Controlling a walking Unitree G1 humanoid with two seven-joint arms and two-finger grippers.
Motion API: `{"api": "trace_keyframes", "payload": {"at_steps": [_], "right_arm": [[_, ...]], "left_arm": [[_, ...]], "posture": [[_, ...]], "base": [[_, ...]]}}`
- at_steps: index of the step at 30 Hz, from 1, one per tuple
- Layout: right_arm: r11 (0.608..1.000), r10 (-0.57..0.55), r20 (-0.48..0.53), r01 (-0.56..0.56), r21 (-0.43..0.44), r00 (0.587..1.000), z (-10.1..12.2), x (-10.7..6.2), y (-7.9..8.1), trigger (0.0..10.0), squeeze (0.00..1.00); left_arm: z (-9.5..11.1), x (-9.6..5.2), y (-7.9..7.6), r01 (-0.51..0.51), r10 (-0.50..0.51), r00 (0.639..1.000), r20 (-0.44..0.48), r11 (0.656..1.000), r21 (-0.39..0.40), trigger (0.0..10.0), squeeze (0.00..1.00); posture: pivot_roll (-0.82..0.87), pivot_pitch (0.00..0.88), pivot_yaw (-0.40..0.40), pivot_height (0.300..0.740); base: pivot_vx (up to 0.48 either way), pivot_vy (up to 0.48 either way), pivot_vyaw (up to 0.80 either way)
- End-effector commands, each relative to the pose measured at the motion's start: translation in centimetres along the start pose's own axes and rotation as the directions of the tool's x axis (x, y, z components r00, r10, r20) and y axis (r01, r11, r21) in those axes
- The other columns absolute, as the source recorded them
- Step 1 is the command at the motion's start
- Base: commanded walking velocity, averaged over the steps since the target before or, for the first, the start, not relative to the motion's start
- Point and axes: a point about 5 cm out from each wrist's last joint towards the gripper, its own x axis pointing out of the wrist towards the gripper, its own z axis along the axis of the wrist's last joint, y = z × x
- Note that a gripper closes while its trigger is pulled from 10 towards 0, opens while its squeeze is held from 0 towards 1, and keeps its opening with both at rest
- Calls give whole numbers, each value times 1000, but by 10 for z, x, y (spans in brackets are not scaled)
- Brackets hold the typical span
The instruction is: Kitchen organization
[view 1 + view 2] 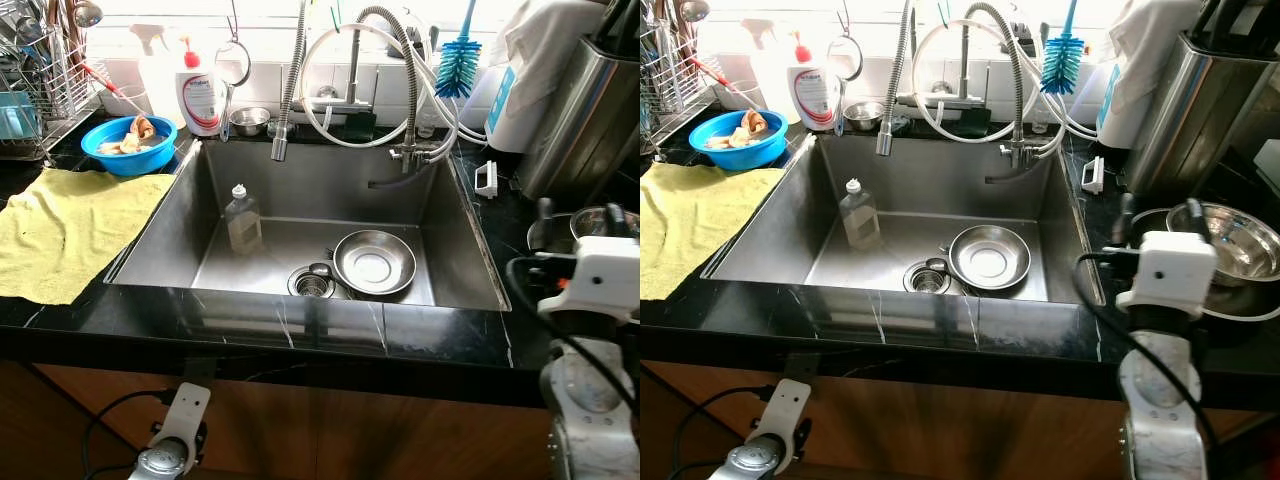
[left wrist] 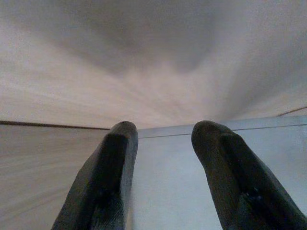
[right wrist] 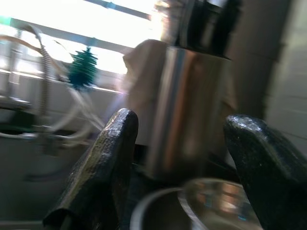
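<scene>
- A steel sink (image 1: 160, 250) was seen set in a black counter (image 1: 300, 335).
- A yellow cloth (image 1: 70, 230) was laid on the counter left of the sink.
- A steel bowl (image 1: 374, 262) was found on the sink floor, beside the drain (image 1: 311, 283); a bottle (image 1: 242, 219) stood upright nearby.
- The right gripper (image 3: 180, 158) was held wide apart, empty, above a second bowl (image 1: 1230, 235) on the right counter.
- The left gripper (image 2: 165, 143) was hung low, parted, holding nothing.

Dish rack (image 1: 35, 85) cut by frame edge; steel bowl (image 1: 1225, 240) partly hidden behind right arm; right wrist view blurred; soap label (image 1: 200, 98) illegible.
</scene>
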Motion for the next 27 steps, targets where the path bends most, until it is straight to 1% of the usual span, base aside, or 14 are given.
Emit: {"api": "trace_keyframes", "payload": {"at_steps": [1, 3, 5, 6, 8, 9, 12, 13, 14, 16, 19, 23, 26, 27], "right_arm": [[998, -64, 12, 64, -5, 998, 8, 5, -11, 10000, 0], [995, -96, -1, 96, -13, 995, 7, 6, -17, 10000, 0], [975, -215, -60, 218, 42, 975, 3, 10, -35, 10000, 0], [957, -267, -89, 275, 89, 959, 1, 12, -44, 10000, 580], [936, -308, -119, 323, 137, 944, -1, 13, -52, 10000, 580], [925, -320, -125, 338, 172, 939, -1, 14, -55, 10000, 1000], [899, -345, -145, 371, 232, 927, -1, 16, -59, 10000, 1000], [864, -371, -180, 410, 294, 911, -2, 17, -62, 10000, 733], [845, -378, -198, 425, 325, 904, -3, 17, -62, 10000, 0], [834, -382, -209, 433, 342, 900, -4, 18, -62, 10000, 0], [777, -397, -273, 480, 407, 876, -8, 18, -64, 10000, 0], [658, -421, -394, 574, 487, 817, -21, 19, -70, 10000, 0], [621, -417, -449, 609, 494, 790, -29, 18, -72, 10000, 0], [591, -415, -480, 630, 503, 773, -33, 18, -72, 10000, 0]], "left_arm": [[-3, 0, 4, -5, 6, 1000, -15, 1000, 19, 10000, 0], [-3, -1, 5, -8, 8, 1000, -15, 1000, 20, 10000, 0], [-4, -1, 8, -14, 14, 1000, -19, 1000, 20, 10000, 0], [-5, -1, 8, -15, 16, 1000, -20, 1000, 20, 10000, 0], [-5, -1, 9, -16, 16, 1000, -21, 1000, 21, 10000, 0], [-5, -1, 9, -16, 16, 1000, -20, 1000, 21, 10000, 0], [-4, -1, 7, -13, 13, 1000, -19, 1000, 19, 10000, 0], [-3, -1, 4, -7, 7, 1000, -17, 1000, 18, 10000, 0], [-3, 0, 3, -4, 4, 1000, -16, 1000, 19, 10000, 0], [-3, 0, 3, -3, 3, 1000, -16, 1000, 19, 10000, 0], [-2, 0, 2, 2, -2, 1000, -12, 1000, 21, 10000, 0], [-1, 0, 2, 6, -6, 1000, -9, 999, 34, 10000, 0], [-1, 0, 3, 5, -5, 1000, -9, 999, 34, 10000, 0], [-2, 0, 3, 5, -5, 1000, -10, 999, 33, 10000, 0]], "posture": [[-83, 0, 17, 740], [-83, 0, 17, 740], [-83, 0, 20, 740], [-82, 0, 20, 740], [-82, 0, 20, 740], [-83, 0, 20, 740], [-84, 0, 21, 740], [-84, 0, 23, 740], [-84, 0, 24, 740], [-84, 0, 24, 740], [-83, 0, 25, 740], [-80, 0, 26, 740], [-79, 0, 26, 740], [-79, 0, 26, 740]], "base": [[0, 0, 0], [0, 0, 0], [0, 0, 0], [0, 0, 0], [0, 0, 0], [0, 0, 0], [0, 0, 0], [0, 0, 0], [0, 0, 0], [0, 0, 0], [0, 0, 0], [0, 0, 0], [0, 0, 0], [0, 0, 0]]}}
